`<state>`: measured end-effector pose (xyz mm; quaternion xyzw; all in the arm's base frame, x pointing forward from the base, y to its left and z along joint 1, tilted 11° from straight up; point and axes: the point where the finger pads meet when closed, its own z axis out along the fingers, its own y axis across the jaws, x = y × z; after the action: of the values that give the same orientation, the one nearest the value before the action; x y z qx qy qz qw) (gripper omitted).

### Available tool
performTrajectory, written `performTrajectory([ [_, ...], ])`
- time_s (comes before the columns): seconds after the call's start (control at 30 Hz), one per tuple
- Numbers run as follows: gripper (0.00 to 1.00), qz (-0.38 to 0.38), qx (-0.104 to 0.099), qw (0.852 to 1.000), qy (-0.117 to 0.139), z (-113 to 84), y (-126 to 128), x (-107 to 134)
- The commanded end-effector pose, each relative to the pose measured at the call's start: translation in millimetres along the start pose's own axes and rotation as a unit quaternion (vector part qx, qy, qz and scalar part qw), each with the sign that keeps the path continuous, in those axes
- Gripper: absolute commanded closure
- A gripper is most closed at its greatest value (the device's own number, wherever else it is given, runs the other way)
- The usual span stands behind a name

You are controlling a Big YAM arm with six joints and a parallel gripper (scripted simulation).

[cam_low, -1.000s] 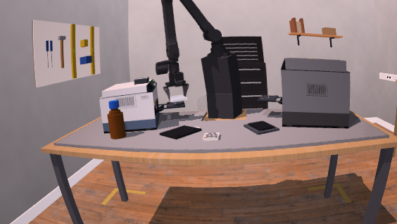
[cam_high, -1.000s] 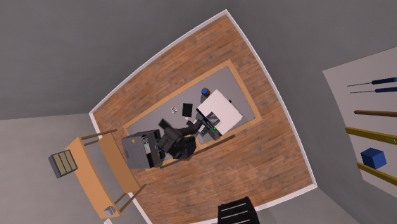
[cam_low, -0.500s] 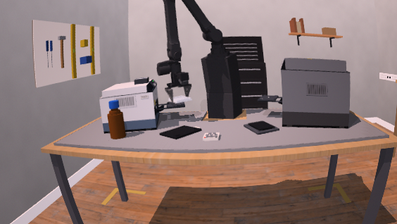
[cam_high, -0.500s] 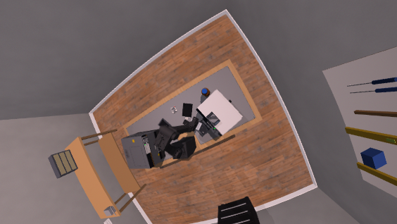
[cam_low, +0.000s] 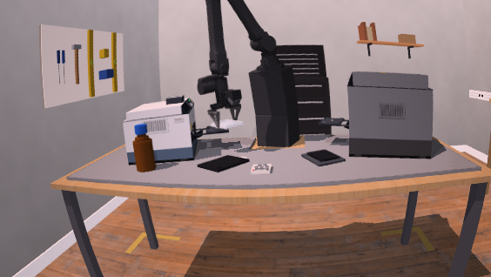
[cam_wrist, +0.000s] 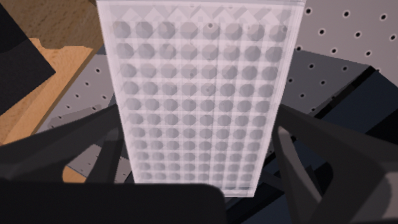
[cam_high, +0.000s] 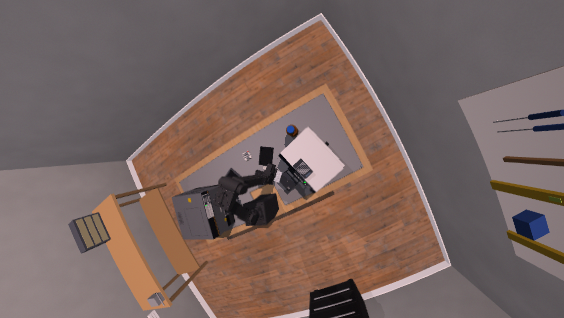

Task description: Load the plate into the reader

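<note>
Where the gripper (cam_high: pixel 276 173) (cam_low: pixel 225 119) (cam_wrist: pixel 197 112) hangs — near the dispenser (cam_high: pixel 320 152) (cam_low: pixel 174 141) — it clasps the plate (cam_high: pixel 278 176) (cam_low: pixel 231 124) (cam_wrist: pixel 199 90).
</note>
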<state>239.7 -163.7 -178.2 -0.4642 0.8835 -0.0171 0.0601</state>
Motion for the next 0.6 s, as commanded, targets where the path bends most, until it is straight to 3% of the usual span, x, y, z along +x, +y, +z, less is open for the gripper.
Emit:
performTrajectory([
  [0.0,0.14,-0.019,0.002,1.000,0.000,-3.7,-3,-7],
  [0.57,0.14,-0.099,-0.010,0.995,0.006,-2.2,2,-46],
])
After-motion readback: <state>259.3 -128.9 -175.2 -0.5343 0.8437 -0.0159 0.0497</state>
